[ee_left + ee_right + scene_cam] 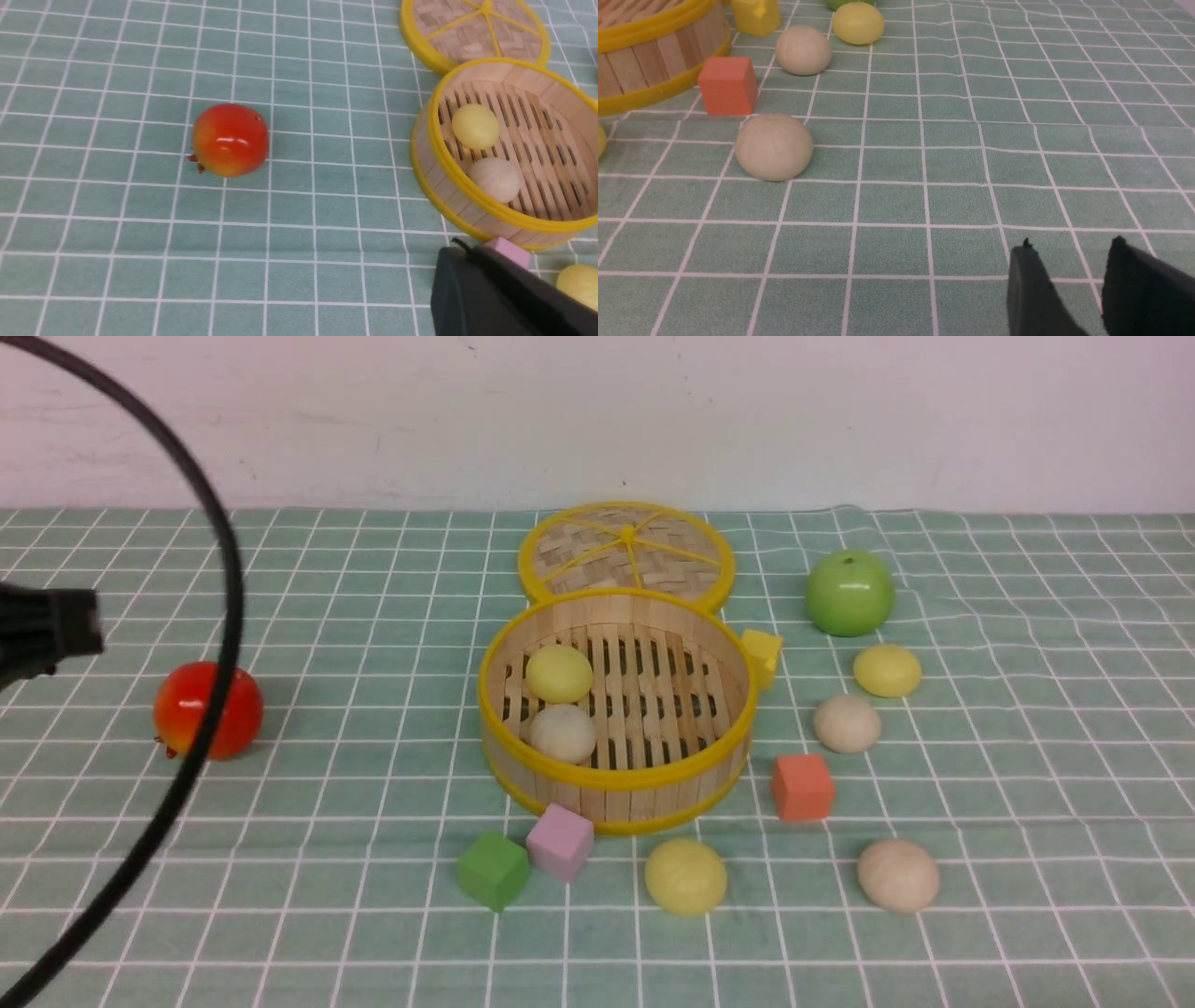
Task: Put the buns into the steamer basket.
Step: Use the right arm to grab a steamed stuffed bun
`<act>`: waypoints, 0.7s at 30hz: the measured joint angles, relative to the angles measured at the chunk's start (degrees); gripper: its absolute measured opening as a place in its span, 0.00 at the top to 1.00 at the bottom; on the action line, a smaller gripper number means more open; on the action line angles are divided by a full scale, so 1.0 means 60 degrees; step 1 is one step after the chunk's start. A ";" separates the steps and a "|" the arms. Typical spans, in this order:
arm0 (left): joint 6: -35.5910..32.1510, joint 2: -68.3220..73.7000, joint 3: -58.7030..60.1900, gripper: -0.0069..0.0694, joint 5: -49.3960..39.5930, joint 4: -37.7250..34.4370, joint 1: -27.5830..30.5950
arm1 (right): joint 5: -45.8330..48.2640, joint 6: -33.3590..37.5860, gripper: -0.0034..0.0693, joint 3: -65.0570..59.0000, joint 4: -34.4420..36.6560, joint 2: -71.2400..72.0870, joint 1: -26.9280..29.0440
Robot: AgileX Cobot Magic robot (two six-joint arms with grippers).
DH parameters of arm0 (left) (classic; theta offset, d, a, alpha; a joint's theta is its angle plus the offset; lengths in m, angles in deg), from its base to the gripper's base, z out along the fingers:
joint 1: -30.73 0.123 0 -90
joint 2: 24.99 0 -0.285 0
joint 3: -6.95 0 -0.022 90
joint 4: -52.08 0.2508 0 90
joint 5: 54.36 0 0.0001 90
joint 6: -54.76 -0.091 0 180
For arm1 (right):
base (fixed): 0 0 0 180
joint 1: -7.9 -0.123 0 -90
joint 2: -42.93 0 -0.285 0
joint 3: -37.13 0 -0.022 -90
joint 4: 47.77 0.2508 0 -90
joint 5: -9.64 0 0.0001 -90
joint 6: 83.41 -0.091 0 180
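Observation:
The steamer basket stands mid-table with a pale yellow bun and a beige bun inside. Several more buns lie on the cloth: a yellow bun and a beige bun to its right, a yellow bun and a beige bun in front. My left gripper is shut and empty, high up at the far left of the table. My right gripper is open and empty above bare cloth, apart from the nearest beige bun.
The woven lid lies behind the basket. A red fruit sits at left, a green apple at back right. Green, orange and yellow cubes ring the basket. A black cable arcs across the left.

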 joint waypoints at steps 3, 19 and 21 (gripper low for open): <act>0.0019 -0.0323 0.0000 0.93 -0.0158 0.0056 0.0000 | 0.0000 0.0000 0.62 0.0000 0.0000 0.0000 0.0000; 0.0509 -0.2392 0.0000 0.93 -0.0778 0.0029 0.0000 | 0.0000 0.0000 0.62 0.0000 0.0000 0.0000 0.0000; 0.0509 -0.2532 0.0000 0.93 -0.0986 -0.0033 0.0000 | 0.0000 0.0000 0.62 0.0000 0.0000 0.0000 0.0000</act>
